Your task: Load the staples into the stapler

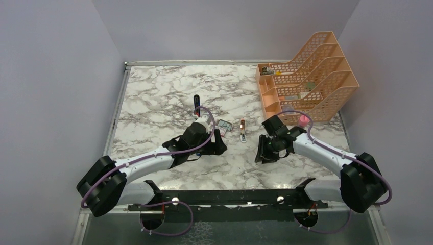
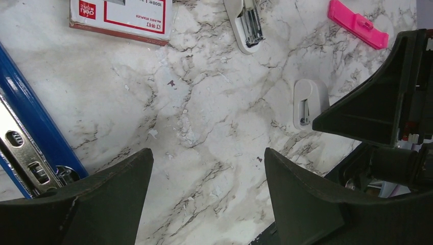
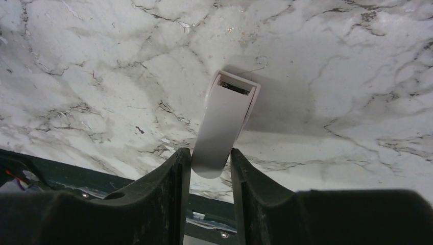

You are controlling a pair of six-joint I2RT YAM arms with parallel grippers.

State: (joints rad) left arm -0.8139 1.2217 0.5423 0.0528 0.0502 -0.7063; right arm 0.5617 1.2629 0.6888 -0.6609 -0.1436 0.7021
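Observation:
The blue stapler lies open at the left of the left wrist view, its silvery channel facing up. Its black top arm sticks out beyond my left arm. The pink-and-white staples box lies just beyond it. A small white rounded holder with silvery staples lies beside the box. My left gripper is open and empty over bare marble, right of the stapler. My right gripper is shut on a small white plastic piece, its far end near the table.
A bright pink highlighter lies beyond the right gripper. An orange file rack with small items stands at the back right. The two grippers are close together at mid-table. A black rail runs along the near edge.

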